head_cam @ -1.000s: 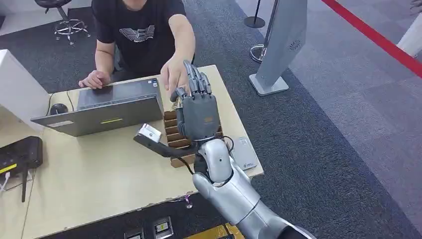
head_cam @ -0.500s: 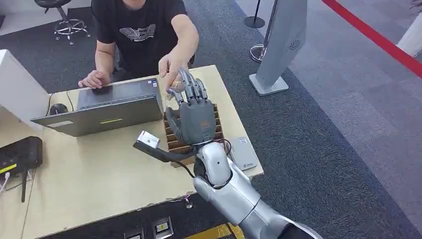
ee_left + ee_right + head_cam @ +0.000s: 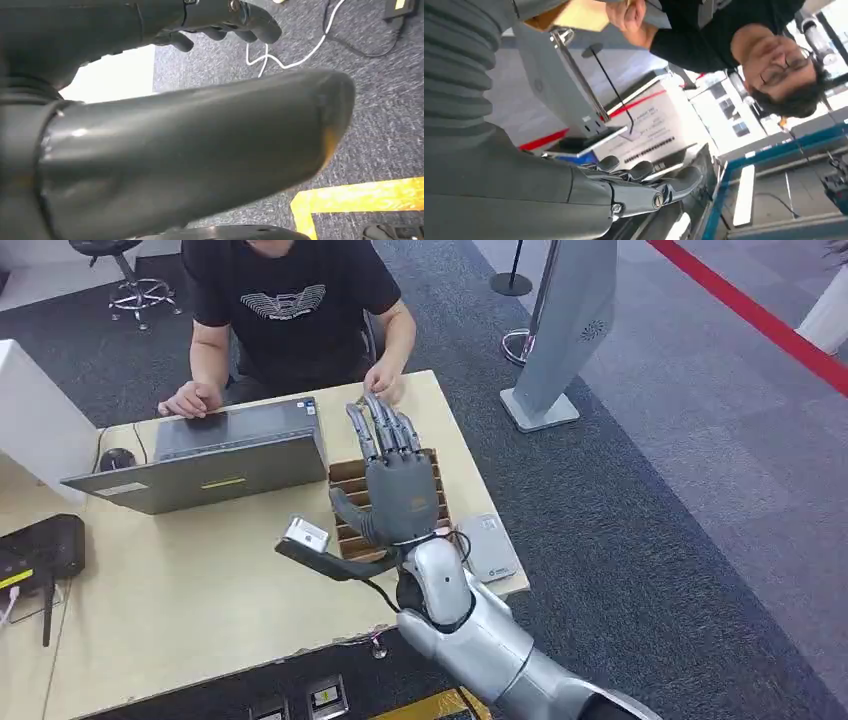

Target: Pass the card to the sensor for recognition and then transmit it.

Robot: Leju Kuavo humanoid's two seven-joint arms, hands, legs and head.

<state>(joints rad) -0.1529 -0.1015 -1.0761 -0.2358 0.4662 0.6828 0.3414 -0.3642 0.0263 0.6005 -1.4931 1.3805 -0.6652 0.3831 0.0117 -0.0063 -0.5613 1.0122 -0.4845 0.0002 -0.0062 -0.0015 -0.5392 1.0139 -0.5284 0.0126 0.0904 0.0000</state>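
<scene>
The right hand (image 3: 398,485) is hovering over the slotted wooden rack (image 3: 345,502) at the table's right end, fingers (image 3: 385,428) stretched out flat and slightly apart toward twelve o'clock, thumb off toward nine o'clock, holding nothing. The card cannot be made out in any view. At four o'clock from the hand, a grey card reader (image 3: 490,546) is lying flat near the edge of the wooden table (image 3: 200,590). At twelve o'clock, a seated person in a black T-shirt is resting a hand (image 3: 383,383) on the table's far edge, just beyond the fingertips; their other hand (image 3: 190,399) is sitting by the open laptop (image 3: 215,455) at ten o'clock. The left hand (image 3: 220,22) is hanging above grey carpet, fingers extended with nothing in them.
</scene>
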